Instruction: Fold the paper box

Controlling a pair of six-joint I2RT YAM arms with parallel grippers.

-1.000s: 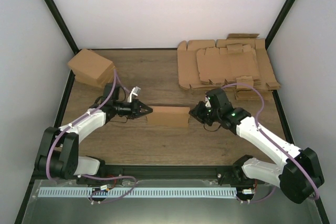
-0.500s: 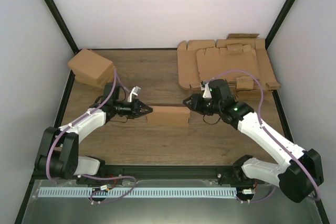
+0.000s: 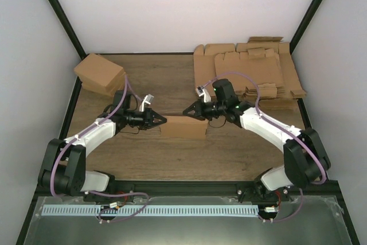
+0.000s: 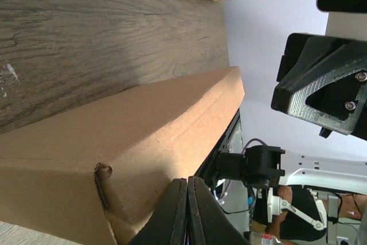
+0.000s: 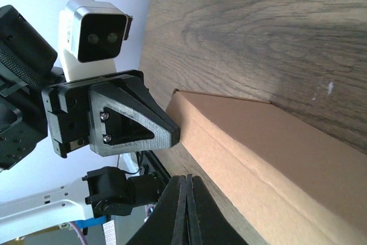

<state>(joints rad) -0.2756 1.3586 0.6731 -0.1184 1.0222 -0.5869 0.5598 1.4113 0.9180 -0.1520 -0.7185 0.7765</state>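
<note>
The paper box (image 3: 184,127) stands folded into a long closed brown carton at the middle of the table. My left gripper (image 3: 164,121) is shut and empty, its tip against the carton's left end. My right gripper (image 3: 185,112) is shut and empty, its tip just over the carton's far edge near the middle. In the left wrist view the shut fingertips (image 4: 187,182) rest on the carton (image 4: 143,136), with the right gripper (image 4: 321,93) above. In the right wrist view the shut gripper (image 5: 184,179) hangs beside the carton (image 5: 275,153), facing the left gripper (image 5: 129,121).
A thick pile of flat cardboard sheets (image 3: 246,70) lies at the back right. A pile of folded cartons (image 3: 100,74) sits at the back left. Black frame posts (image 3: 57,12) run along both side walls.
My right gripper has swung left from the carton's right end to above its far edge near the middle. The left arm and the carton have not moved.
</note>
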